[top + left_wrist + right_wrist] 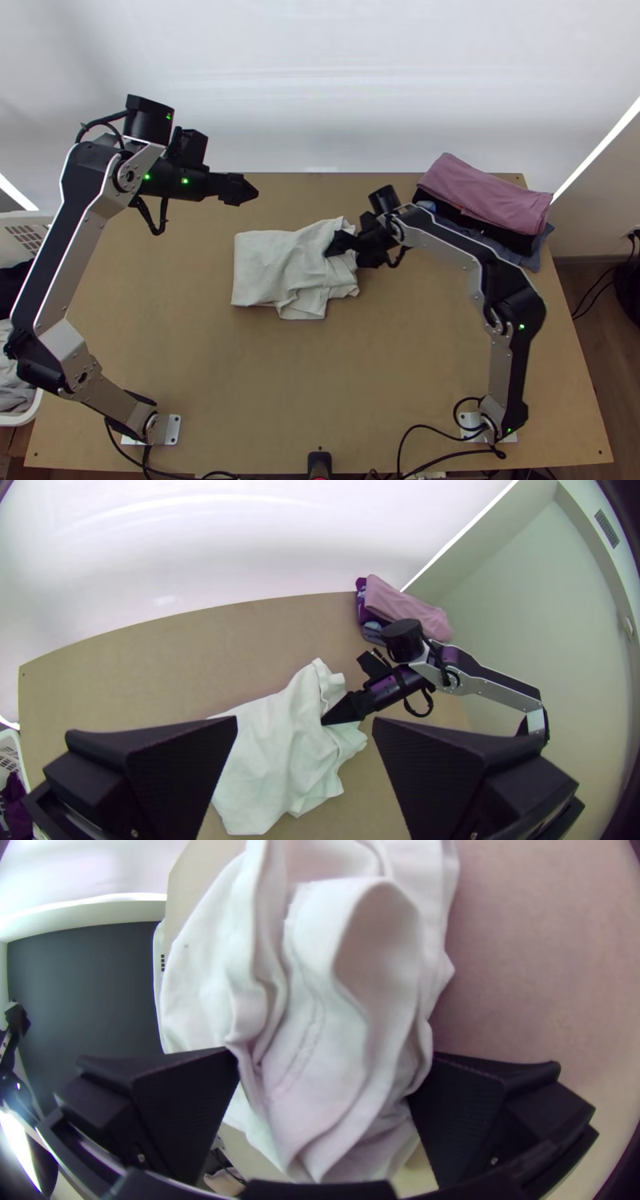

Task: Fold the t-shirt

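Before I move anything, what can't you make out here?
- Shirt, lower layers: top view, under its top layer.
- Shirt beneath right gripper: top view, gripper covers it.
- Shirt's one end: left wrist view, behind a finger.
- Basket: top view, cut by left edge.

Left arm [74, 258] and right arm [442, 243] match: silver-grey links, black joints, thin black cables [424, 426] looping at wrists and bases, pale metal base plates [174, 430]. Small green lights [185, 181] on black housings. Left hand [253, 192], right hand [330, 248]: wide flat black fingers [183, 773], finely ribbed inside, small screws [494, 1161] behind.
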Controlling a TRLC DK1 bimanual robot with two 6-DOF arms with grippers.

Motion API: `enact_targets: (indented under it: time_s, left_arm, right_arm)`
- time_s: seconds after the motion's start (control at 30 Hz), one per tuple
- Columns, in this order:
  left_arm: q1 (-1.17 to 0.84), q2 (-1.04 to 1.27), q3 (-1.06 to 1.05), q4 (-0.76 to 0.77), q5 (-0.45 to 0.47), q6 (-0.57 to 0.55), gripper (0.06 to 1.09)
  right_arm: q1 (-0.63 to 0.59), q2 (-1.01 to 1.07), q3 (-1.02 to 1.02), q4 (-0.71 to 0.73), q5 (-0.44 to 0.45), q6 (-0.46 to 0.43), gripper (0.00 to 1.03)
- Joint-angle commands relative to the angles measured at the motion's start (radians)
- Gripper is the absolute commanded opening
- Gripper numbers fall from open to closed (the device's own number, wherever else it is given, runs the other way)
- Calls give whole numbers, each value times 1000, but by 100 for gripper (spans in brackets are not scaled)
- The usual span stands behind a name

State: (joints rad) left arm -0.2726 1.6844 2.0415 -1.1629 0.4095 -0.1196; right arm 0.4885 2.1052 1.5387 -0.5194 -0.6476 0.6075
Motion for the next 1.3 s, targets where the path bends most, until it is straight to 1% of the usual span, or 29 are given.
enact_targets:
  time_s: [0.0, 0.17, 0.2, 0.23, 0.27, 0.3, 0.33, 0.4, 0.47, 0.53, 0.57, 0.6, 0.73, 0.9, 1.0, 1.17, 1.27]
  left_arm:
    - [15, -43, -15, -12, 2, 8, 104]
    - [33, -55, -17, -21, 0, 9, 104]
    - [39, -57, -17, -23, 2, 9, 104]
    - [41, -58, -17, -23, 2, 9, 104]
    - [42, -60, -17, -23, 2, 9, 104]
    - [46, -61, -17, -23, 2, 9, 104]
    - [47, -61, -15, -23, 2, 9, 104]
    - [47, -61, -15, -21, 2, 9, 104]
    - [49, -61, -17, -21, 2, 8, 104]
    - [49, -61, -17, -21, 2, 6, 104]
    - [50, -63, -17, -21, 2, 6, 104]
    - [50, -63, -17, -21, 2, 6, 104]
    - [58, -65, -18, -21, 2, 9, 104]
    - [65, -63, -18, -20, 2, 12, 104]
    - [64, -63, -18, -18, 2, 12, 104]
    - [64, -61, -18, -14, 2, 11, 104]
    - [65, -61, -18, -14, 2, 11, 104]
  right_arm:
    - [50, 68, 61, -1, -9, 26, 99]
    - [99, 118, 107, -24, -9, 38, 99]
    - [102, 119, 110, -34, -9, 38, 97]
    - [104, 119, 115, -48, -9, 38, 90]
    - [102, 114, 118, -68, -9, 34, 78]
    - [99, 101, 115, -76, -9, 23, 57]
    - [90, 73, 104, -68, -6, 9, 30]
    - [71, 21, 89, -60, -7, -12, 21]
    - [61, -19, 101, -71, -12, -11, 3]
    - [42, -45, 153, -183, -46, -28, 3]
    - [33, -65, 172, -234, -49, -60, 3]
    - [22, -88, 182, -266, -50, -72, 3]
    - [-42, -200, 215, -269, -72, -66, 3]
    - [-126, -251, 362, -271, -99, -40, 3]
    - [-188, -244, 475, -271, -101, -23, 3]
    - [-323, -175, 675, -278, -118, 1, 3]
    - [-419, -120, 785, -278, -158, 34, 3]
